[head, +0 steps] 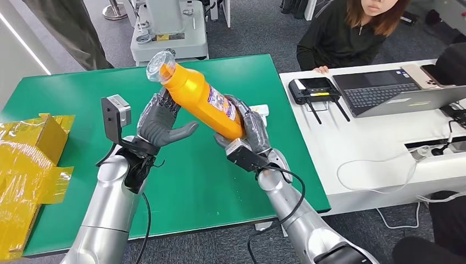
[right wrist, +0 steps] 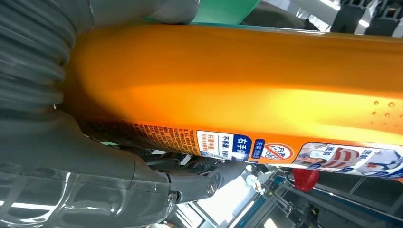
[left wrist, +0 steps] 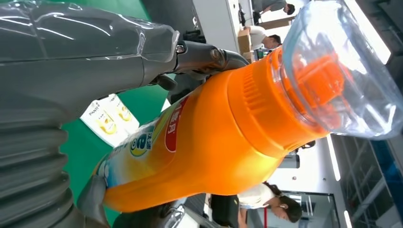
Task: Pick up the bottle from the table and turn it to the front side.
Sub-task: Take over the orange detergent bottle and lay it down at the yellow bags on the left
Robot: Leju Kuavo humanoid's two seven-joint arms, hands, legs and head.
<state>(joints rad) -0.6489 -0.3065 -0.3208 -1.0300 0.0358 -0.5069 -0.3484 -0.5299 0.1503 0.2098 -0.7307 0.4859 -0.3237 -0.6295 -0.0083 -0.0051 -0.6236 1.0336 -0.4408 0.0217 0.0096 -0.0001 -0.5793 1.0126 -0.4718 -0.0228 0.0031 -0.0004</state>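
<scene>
Orange bottle [head: 200,97] is hanging tilted above the green table [head: 66,99], clear cap far-left. Right hand [head: 250,129] is wrapping its base; left hand [head: 159,122] is cupping the neck end, fingers spread. Likely rigid, glossy, slippery plastic; the waist looks like the safest hold.

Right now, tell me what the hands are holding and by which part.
The right hand grips the orange bottle around its lower body, near the base. The left hand touches its upper body below the clear cap; a full grip there cannot be told.
</scene>
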